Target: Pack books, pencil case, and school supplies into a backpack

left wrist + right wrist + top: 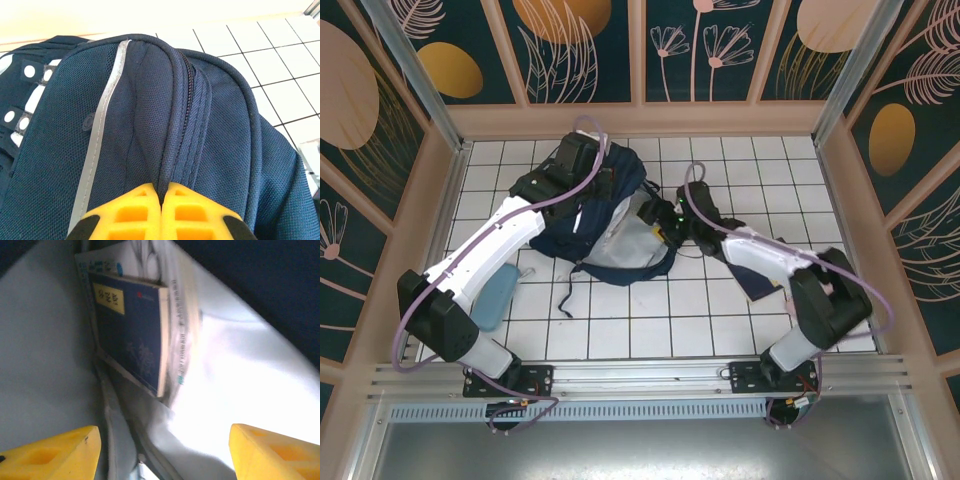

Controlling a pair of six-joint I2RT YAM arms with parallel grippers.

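Navy fabric of backpack [610, 205] heaped on the far middle of the white tiled table [650, 320], mouth gaping toward the near right. At the top of the backpack, left gripper [161, 196], yellow fingers [135, 212] pressed together and pinching a ridge of cloth just beside the zip [189, 100]; silver stripe [106, 105] running up to the left of that ridge. Inside the open mouth, right gripper [165, 450], fingers [55, 450] spread wide, nothing between them, pale grey lining [35, 340] all round. Already inside, books [132, 335], leaning against the lining beyond the spread fingers: navy cover with yellow label in front, white-and-blue cover touching it from behind. Out on the tiles at near left, pale blue pencil case [498, 295], partly under the left arm, apart from the backpack.
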